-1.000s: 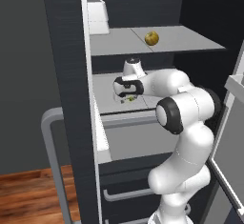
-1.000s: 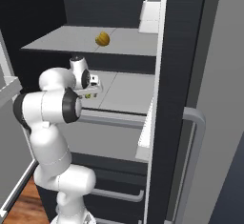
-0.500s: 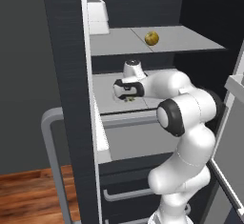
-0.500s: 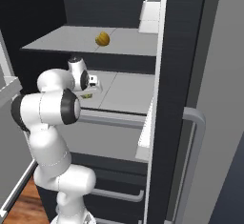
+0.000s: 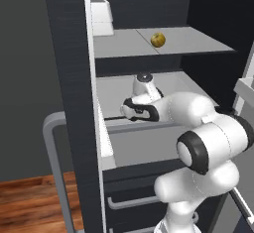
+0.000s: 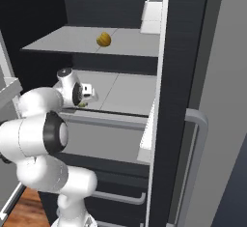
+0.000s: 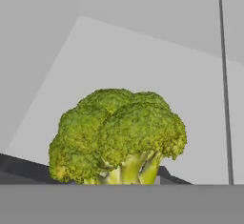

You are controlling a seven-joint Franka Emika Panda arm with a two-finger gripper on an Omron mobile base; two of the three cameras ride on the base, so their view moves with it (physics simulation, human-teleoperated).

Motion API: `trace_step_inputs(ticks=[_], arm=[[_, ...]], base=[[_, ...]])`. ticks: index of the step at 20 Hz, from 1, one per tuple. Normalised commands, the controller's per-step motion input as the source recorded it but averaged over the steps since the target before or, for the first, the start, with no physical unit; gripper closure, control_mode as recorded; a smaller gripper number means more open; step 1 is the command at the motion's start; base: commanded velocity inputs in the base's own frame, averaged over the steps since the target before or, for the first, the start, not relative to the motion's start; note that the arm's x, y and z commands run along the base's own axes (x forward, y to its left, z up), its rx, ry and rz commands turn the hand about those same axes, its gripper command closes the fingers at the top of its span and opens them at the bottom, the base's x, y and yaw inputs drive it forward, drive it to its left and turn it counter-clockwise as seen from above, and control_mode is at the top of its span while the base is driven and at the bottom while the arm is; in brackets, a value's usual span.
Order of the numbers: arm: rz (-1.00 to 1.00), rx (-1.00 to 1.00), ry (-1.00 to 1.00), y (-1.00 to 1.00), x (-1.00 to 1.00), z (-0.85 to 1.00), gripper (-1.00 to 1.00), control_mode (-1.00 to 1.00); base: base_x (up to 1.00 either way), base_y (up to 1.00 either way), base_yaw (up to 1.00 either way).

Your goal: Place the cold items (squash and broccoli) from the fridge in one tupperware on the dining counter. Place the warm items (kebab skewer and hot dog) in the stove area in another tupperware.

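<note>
Inside the open fridge, a green broccoli (image 7: 119, 135) sits on the middle shelf (image 5: 114, 90), close up in the hand view with its pale stem at the bottom between the fingers. My gripper (image 7: 126, 179) is shut on the stem. From the left base view the gripper (image 5: 125, 114) reaches in low over that shelf. The right base view shows a bit of the broccoli (image 6: 83, 104) under the gripper (image 6: 85, 100). A round yellow-brown squash (image 5: 158, 39) (image 6: 103, 39) lies on the upper shelf, apart from the arm.
A white box (image 5: 101, 16) (image 6: 153, 13) stands on the upper shelf beside the fridge's side wall. A grey drawer front (image 5: 144, 145) closes off the shelf below my hand. The grey handle loop (image 5: 54, 167) (image 6: 198, 163) flanks the opening.
The gripper has closed from wide open onto the broccoli's stem. The arm has clearly moved.
</note>
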Motion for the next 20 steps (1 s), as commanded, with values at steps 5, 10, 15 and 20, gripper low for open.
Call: trace_step_inputs(ticks=[5, 10, 15, 20], arm=[[-0.02, 0.00, 0.00, -0.03, -0.83, 0.67, 1.00, -1.00], [-0.02, 0.00, 0.00, -0.06, -0.84, 0.71, 1.00, -1.00], [-0.05, 0.00, 0.00, -0.07, -0.94, 0.46, 1.00, -1.00], [-0.07, 0.00, 0.00, -0.15, -0.89, 0.54, 1.00, -1.00]], base=[[0.00, 0.00, 0.00], [0.00, 0.00, 0.00], [0.00, 0.00, 0.00], [0.00, 0.00, 0.00]])
